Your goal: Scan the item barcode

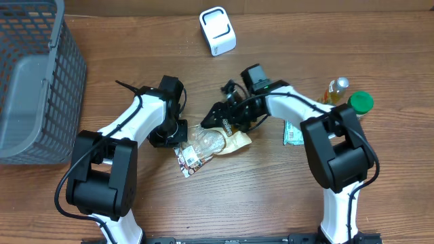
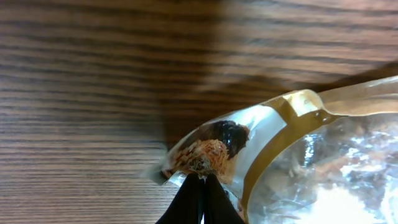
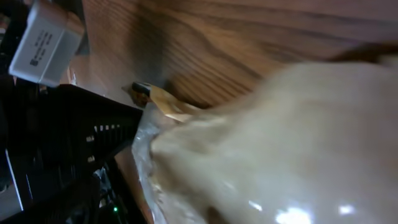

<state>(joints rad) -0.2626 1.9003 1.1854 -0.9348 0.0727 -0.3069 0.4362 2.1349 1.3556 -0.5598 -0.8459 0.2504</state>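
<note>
The left gripper (image 2: 202, 185) is pinched shut on the edge of the snack bag (image 1: 211, 142), seen mid-frame from overhead. The right gripper (image 1: 227, 116) is over the bag; whether it is open or closed cannot be told. The bag is well apart from the white scanner (image 1: 217, 30) at the top, so nothing is scanned yet.

Checking my overhead feed: a grey mesh basket (image 1: 68, 71) sits at the far left of the wooden table (image 1: 237, 196). Over on the right there's a small bottle of yellowish liquid (image 1: 337, 89) just beside some green-capped thing (image 1: 361, 102), with a greenish packet (image 1: 291, 133) lying flat nearby.
</note>
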